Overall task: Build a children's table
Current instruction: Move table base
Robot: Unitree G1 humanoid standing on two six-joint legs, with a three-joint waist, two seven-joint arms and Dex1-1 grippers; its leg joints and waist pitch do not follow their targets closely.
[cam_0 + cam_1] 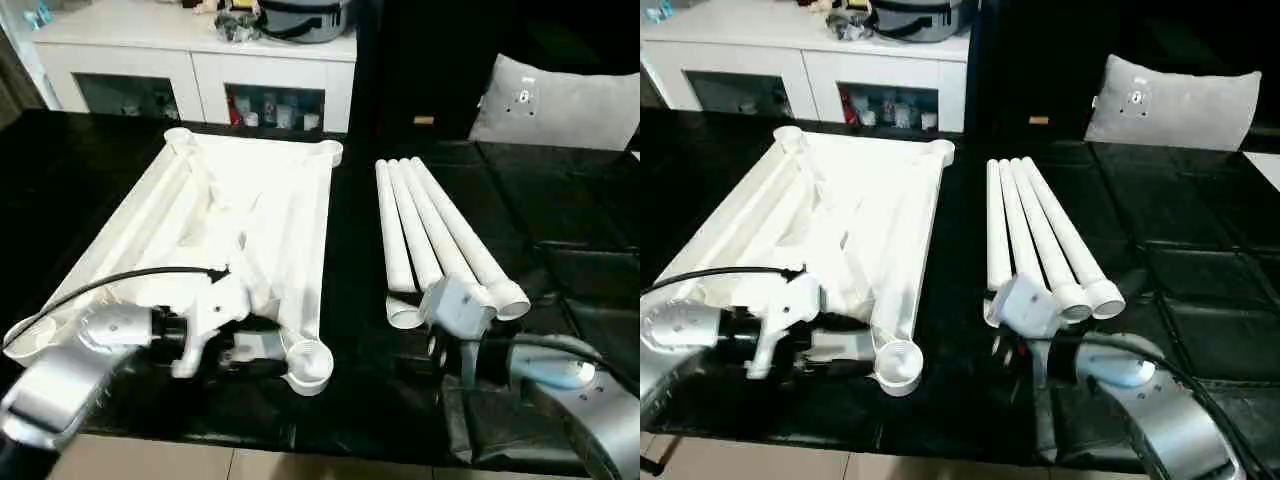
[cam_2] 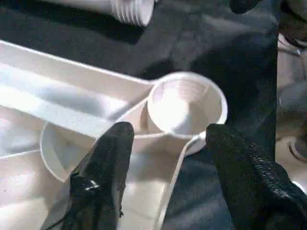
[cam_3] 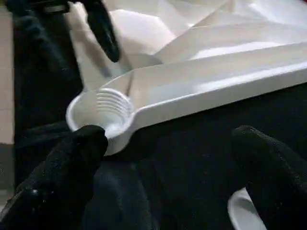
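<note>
The white tabletop (image 1: 250, 200) lies underside up on the black surface, with round sockets at its corners. My left gripper (image 2: 168, 132) is at its near edge by the near right socket (image 1: 308, 362). It is open, with one finger (image 2: 108, 163) over the inside of the tabletop, the other (image 2: 244, 172) outside it, and the raised rim between them. Four white legs (image 1: 430, 225) lie side by side to the right of the tabletop. My right gripper (image 3: 168, 158) hangs open and empty at their near ends, facing the same socket (image 3: 103, 112).
A white cabinet (image 1: 200, 60) stands behind the black surface, and a grey pillow (image 1: 560, 105) rests at the back right. The surface's front edge (image 1: 300, 440) runs just below both wrists. A black cable (image 1: 120, 280) arcs over the tabletop's near left part.
</note>
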